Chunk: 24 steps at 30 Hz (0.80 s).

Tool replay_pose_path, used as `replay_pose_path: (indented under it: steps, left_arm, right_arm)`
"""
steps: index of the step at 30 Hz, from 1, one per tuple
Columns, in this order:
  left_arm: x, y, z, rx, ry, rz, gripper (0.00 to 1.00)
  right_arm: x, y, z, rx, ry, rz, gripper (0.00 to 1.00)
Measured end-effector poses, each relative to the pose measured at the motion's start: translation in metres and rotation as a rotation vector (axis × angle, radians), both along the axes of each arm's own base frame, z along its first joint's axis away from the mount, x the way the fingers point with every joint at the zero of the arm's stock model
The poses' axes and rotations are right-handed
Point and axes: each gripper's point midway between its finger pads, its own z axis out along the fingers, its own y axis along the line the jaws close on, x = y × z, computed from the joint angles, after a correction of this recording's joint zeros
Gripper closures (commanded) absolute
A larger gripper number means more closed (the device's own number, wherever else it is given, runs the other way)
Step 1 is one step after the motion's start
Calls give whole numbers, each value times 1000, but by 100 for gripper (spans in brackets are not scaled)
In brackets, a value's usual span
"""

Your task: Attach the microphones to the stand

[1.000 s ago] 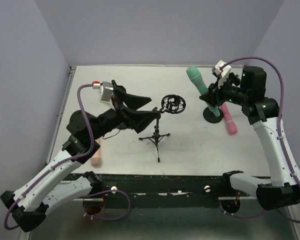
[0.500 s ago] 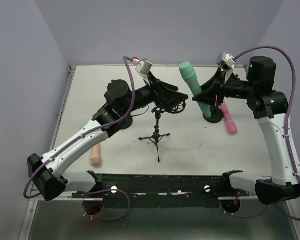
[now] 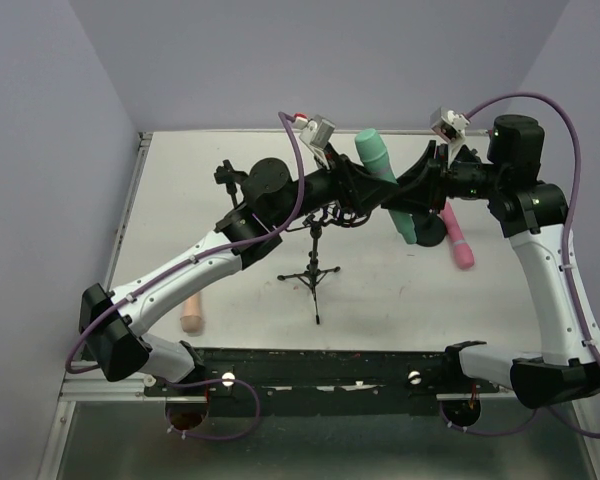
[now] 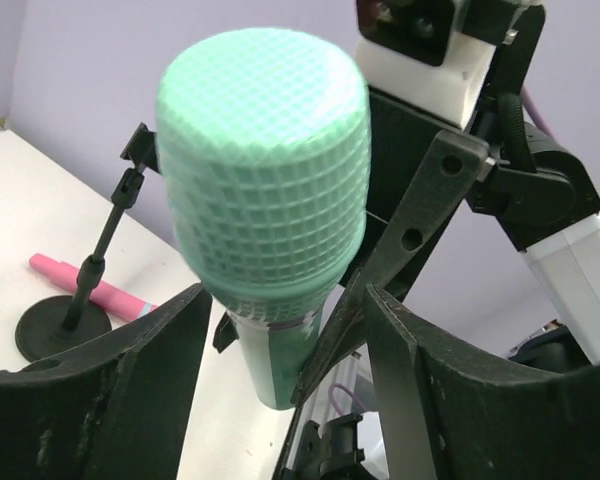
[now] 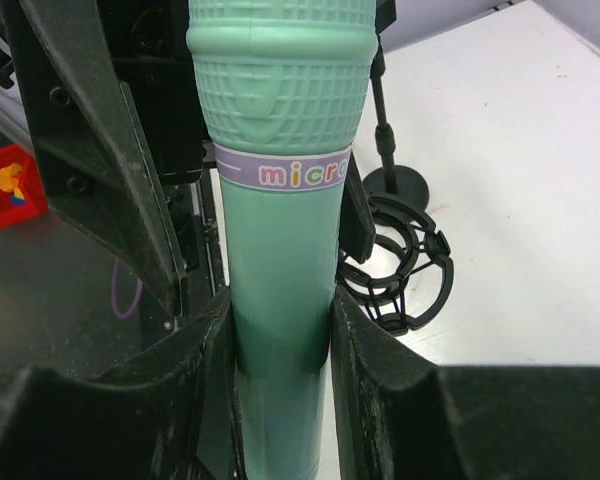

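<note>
Right hand (image 5: pixel 280 340): clamped on body of mint green microphone (image 5: pixel 280 150), raised clear of worktop (image 3: pixel 400 290), head tilted up. Left hand (image 4: pixel 280 340): fingers (image 4: pixel 150 380) spread either side of same microphone below head; contact apparently none, view too close to confirm. Pink microphone (image 3: pixel 460 248): flat on worktop beside round-base stand (image 4: pixel 60 328).

Robotics lab cell: white desk (image 3: pixel 380 290) boxed by plain lilac walls (image 3: pixel 310 60); left arm (image 3: pixel 195 265) and right arm (image 3: pixel 545 285) bolted at near edge.

Top cam overhead; wrist cams close-up, all sharing green mic (image 3: pixel 375 155).
</note>
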Motion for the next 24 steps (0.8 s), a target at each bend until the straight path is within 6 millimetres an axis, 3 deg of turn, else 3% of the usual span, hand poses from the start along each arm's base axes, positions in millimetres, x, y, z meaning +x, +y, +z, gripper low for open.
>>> replay_pose_path:
  steps: [11, 15, 17, 18, 20, 24]
  left_arm:
    - [3, 2, 17, -60, -36, 23, 44]
    - [4, 0, 15, -63, -26, 19, 58]
    - [5, -1, 13, -61, -21, 16, 74]
    - [5, -2, 13, -61, -17, 14, 80]
    - [5, -2, 12, -59, -18, 12, 94]
    - [4, -2, 11, -44, -35, 12, 100]
  right_arm:
    - [-6, 3, 0, 27, 27, 36, 83]
    - [-7, 3, 2, 33, 28, 43, 82]
    - [-7, 4, 1, 33, 31, 43, 78]
    - [-7, 4, 1, 33, 33, 44, 74]
    - [-7, 4, 0, 33, 37, 43, 56]
    - [-6, 3, 0, 31, 35, 39, 10]
